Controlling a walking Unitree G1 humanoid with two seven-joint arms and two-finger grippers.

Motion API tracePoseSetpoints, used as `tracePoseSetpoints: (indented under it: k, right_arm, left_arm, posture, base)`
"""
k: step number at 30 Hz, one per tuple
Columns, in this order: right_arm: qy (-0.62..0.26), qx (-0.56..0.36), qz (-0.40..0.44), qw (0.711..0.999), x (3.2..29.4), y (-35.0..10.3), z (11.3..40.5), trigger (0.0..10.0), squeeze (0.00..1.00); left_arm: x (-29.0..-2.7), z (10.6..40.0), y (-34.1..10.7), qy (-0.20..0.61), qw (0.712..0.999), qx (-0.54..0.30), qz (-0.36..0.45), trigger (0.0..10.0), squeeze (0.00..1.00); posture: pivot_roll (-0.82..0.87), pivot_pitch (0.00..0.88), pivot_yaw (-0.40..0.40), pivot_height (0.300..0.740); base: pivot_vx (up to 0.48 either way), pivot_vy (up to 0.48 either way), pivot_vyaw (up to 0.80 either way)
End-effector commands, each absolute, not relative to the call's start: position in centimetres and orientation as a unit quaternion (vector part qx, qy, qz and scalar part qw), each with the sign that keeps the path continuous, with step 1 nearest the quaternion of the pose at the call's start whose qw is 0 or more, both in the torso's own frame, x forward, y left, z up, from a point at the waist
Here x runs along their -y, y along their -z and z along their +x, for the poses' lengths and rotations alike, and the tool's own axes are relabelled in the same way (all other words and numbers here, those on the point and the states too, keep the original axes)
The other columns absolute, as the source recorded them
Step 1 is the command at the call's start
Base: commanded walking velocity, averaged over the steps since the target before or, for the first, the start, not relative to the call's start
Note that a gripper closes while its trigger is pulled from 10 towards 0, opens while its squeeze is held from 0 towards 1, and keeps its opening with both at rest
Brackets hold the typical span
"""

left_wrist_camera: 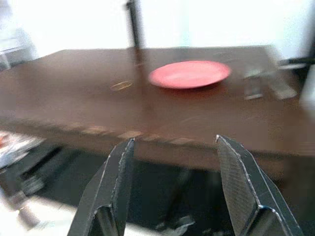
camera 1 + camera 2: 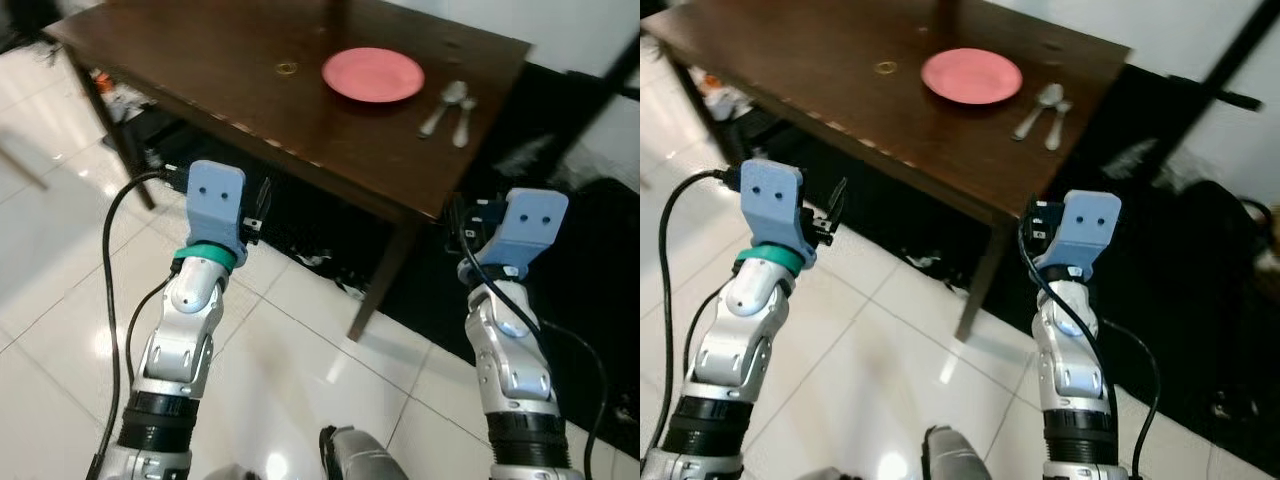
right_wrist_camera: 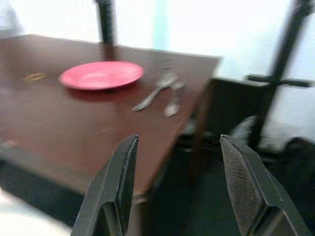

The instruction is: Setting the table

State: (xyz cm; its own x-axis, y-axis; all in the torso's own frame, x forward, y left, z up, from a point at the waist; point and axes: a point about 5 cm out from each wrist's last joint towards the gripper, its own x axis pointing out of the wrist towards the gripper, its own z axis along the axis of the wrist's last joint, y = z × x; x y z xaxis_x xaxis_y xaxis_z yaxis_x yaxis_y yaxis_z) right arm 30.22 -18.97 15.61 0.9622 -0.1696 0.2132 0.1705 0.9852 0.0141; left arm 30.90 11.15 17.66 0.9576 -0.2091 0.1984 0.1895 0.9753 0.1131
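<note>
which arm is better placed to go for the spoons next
Probably the right. The two spoons lie to the right of the pink plate, near the table's right end, roughly in line with the right gripper, which is open. The left gripper, also open, is farther over.

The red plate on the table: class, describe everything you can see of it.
The red plate is round, shallow and plain, a matte pinkish red with a slightly raised rim, and nothing lies on it. It sits flat on the dark wooden table, towards the far right part of the top. Two silver spoons lie just to its right, apart from it. A small ring-shaped mark lies to its left. Neither hand touches it.
</note>
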Motion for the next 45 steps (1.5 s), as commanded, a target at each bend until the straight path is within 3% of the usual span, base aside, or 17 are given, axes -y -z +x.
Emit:
tracePoseSetpoints:
  k: [1,25,34,45]
  right_arm:
    - [0.088,0.097,0.002,0.991,19.0,-15.1,30.1,10.0,0.0]
    - [0.081,0.117,0.003,0.99,18.8,-15.8,30.3,10.0,0.0]
    - [0.088,0.103,0.004,0.991,19.1,-15.4,30.3,10.0,0.0]
    - [0.1,0.096,0.002,0.99,19.5,-15.2,30.3,10.0,0.0]
  left_arm:
    - [-11.6,30.9,-17.4,0.091,0.989,0.1,0.055,10.0,0.0]
    - [-11.6,31.4,-18.2,0.074,0.988,0.117,0.062,10.0,0.0]
    - [-11.2,31.2,-18.1,0.101,0.987,0.114,0.059,10.0,0.0]
    - [-10.1,30.6,-17.9,0.163,0.981,0.101,0.037,10.0,0.0]
  posture:
    - [-0.01,0.0,0.033,0.74]
    - [-0.01,0.0,0.035,0.74]
    - [-0.01,0.0,0.037,0.74]
    - [-0.01,0.0,0.04,0.74]
  base:
    - [0.0,0.0,-0.8]
    - [0.436,0.0,-0.1]
    - [0.454,0.0,-0.8]
    - [0.0,0.0,-0.74]
